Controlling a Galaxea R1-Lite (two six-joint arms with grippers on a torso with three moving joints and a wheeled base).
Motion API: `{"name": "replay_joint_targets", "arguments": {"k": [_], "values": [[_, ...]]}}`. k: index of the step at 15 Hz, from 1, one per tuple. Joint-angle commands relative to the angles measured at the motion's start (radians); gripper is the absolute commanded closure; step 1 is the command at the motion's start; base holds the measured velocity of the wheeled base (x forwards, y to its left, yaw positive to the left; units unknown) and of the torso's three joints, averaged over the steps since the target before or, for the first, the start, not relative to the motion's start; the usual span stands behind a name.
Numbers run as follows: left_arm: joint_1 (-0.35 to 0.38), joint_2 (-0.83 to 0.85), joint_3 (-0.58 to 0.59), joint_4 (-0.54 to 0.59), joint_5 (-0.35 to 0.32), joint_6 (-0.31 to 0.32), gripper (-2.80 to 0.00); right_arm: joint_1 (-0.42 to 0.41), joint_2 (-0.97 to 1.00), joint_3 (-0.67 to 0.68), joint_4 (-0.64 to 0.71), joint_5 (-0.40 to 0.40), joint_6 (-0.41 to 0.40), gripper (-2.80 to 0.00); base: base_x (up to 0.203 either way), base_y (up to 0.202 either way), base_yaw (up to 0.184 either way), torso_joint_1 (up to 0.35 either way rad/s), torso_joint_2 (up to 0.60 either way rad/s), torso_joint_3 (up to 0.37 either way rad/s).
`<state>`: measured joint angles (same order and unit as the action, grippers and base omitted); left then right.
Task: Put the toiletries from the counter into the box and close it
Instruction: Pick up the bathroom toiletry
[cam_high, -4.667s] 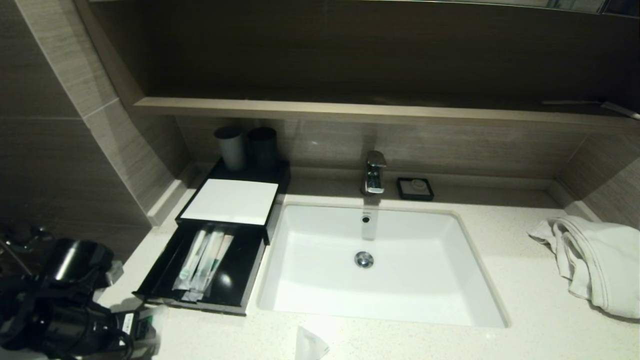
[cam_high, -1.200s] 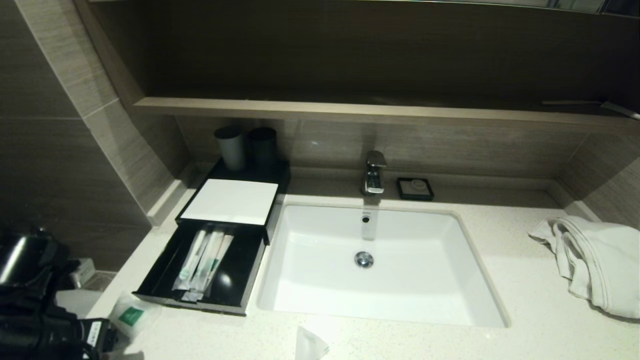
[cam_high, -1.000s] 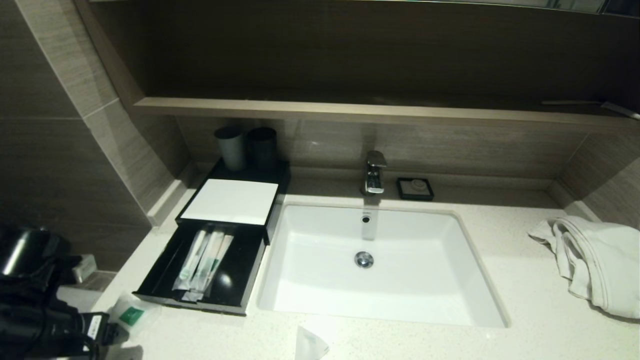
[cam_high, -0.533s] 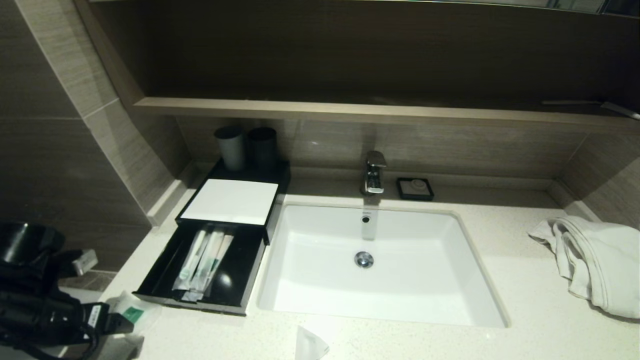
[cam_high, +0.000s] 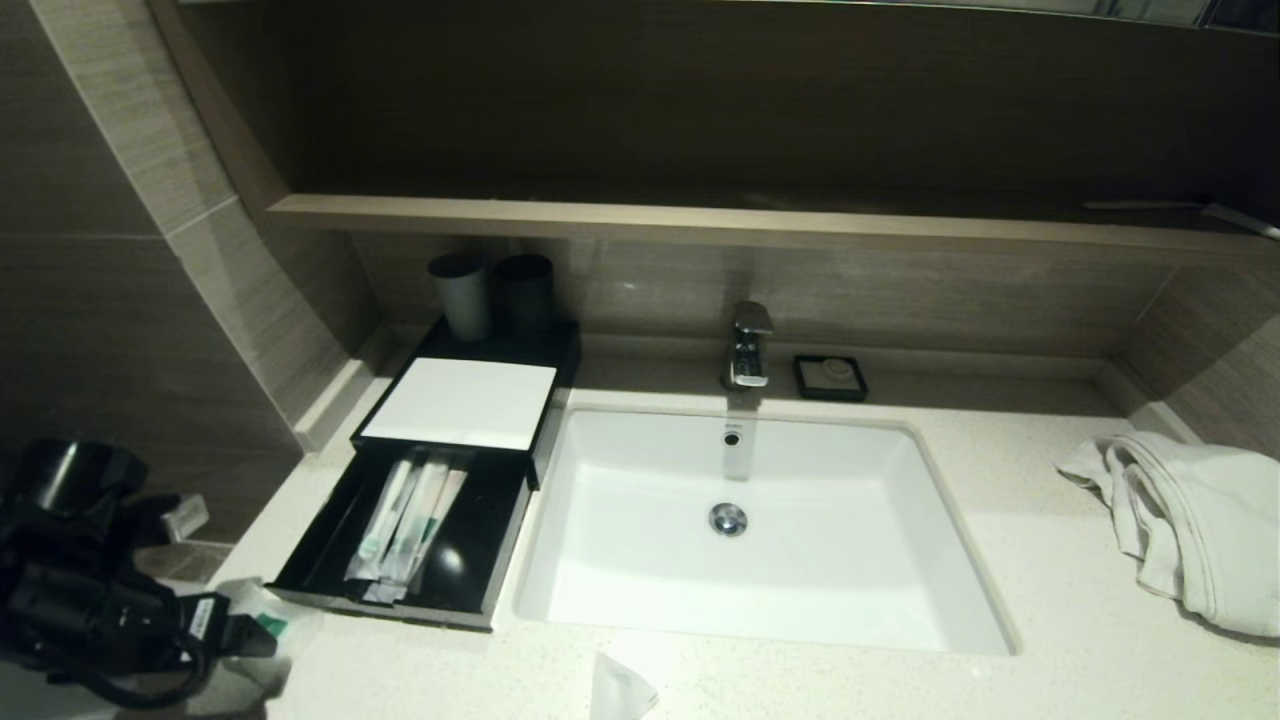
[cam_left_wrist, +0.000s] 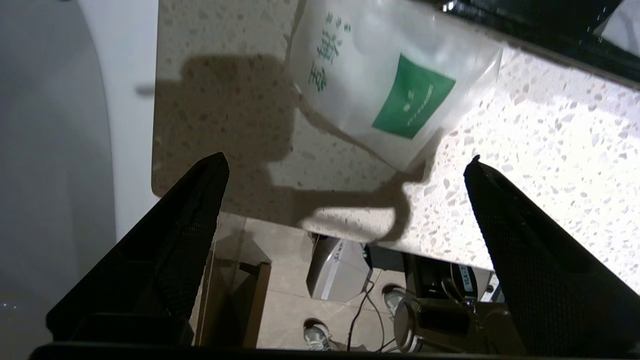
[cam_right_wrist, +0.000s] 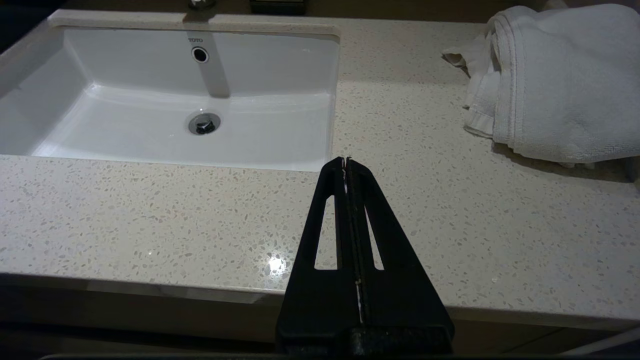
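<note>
Since the frame a second back, the left gripper (cam_high: 250, 632) has come forward from the near left corner toward the pouch (cam_high: 268, 622) with the green square, and its tip now reaches the pouch's near edge in the head view. In the left wrist view the gripper (cam_left_wrist: 345, 165) stands wide, one black finger (cam_left_wrist: 200, 190) on each side, with nothing between them; the pouch (cam_left_wrist: 390, 85) lies flat on the speckled worktop (cam_left_wrist: 550, 165) just ahead of the fingertips, apart from them, close to the worktop's corner and beside the black edge of the box. The box (cam_high: 462, 402) sits at the left of the sink (cam_high: 760, 530) with its drawer (cam_high: 480, 590) pulled out; three long thin packets (cam_high: 405, 520) lie side by side in the drawer's left half. The worktop (cam_high: 1050, 600) in front of the sink is bare. Two dark cups (cam_high: 490, 292) stand behind the box, a small soap dish (cam_high: 830, 377) lies beside the tap (cam_high: 750, 345), and a white towel (cam_high: 1190, 520) is heaped at the far right. The right gripper (cam_right_wrist: 346, 162) hangs parked over the near edge of the worktop to the right of the sink, its fingers pressed together and empty.
</note>
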<state>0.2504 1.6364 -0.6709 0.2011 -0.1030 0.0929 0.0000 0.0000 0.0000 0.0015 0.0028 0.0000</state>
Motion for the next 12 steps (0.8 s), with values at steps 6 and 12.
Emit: {"name": "replay_joint_targets", "arguments": {"k": [6,12], "values": [[0.0,0.084,-0.036,-0.002,-0.001,0.018,-2.8,0.0,0.0,0.0,0.0,0.0,0.0,0.0,0.0,0.0,0.0,0.0,0.0,0.0],[0.0,0.11,-0.042,-0.014,-0.001,0.018,-2.8,0.0,0.0,0.0,0.0,0.0,0.0,0.0,0.0,0.0,0.0,0.0,0.0,0.0]]}}
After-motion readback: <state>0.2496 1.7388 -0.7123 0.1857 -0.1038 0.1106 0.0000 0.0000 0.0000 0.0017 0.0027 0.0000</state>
